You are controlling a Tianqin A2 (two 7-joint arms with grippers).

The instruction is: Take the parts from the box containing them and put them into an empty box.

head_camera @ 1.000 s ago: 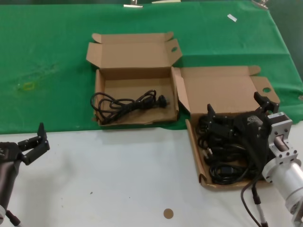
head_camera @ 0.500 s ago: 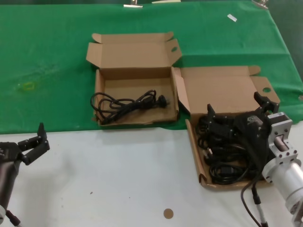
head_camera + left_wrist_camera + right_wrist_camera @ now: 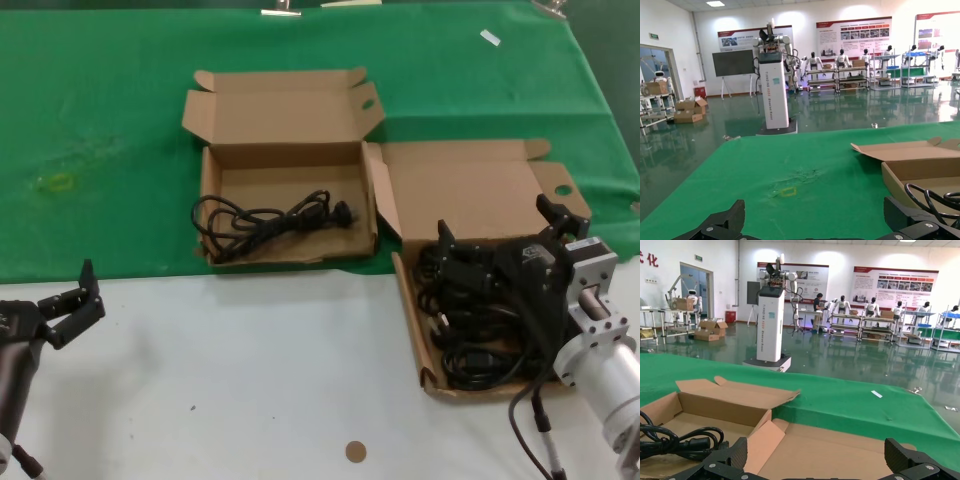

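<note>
You get bright, even overhead light, soft shadows, glare on the glossy hall floor (image 3: 850, 357), everything reasonably sharp.

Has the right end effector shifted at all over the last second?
No. The right end effector sits open over the pile of cords, at the same spot against that box's lid.

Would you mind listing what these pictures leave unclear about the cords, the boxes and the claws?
- How many cords lie in the right box: head view, they are tangled and the right claw covers some.
- Whether the right claw touches a cord: head view, black on black.
- The left box's floor: left wrist view, cut off by the edge.
- The left claw waits open near the table edge.
</note>
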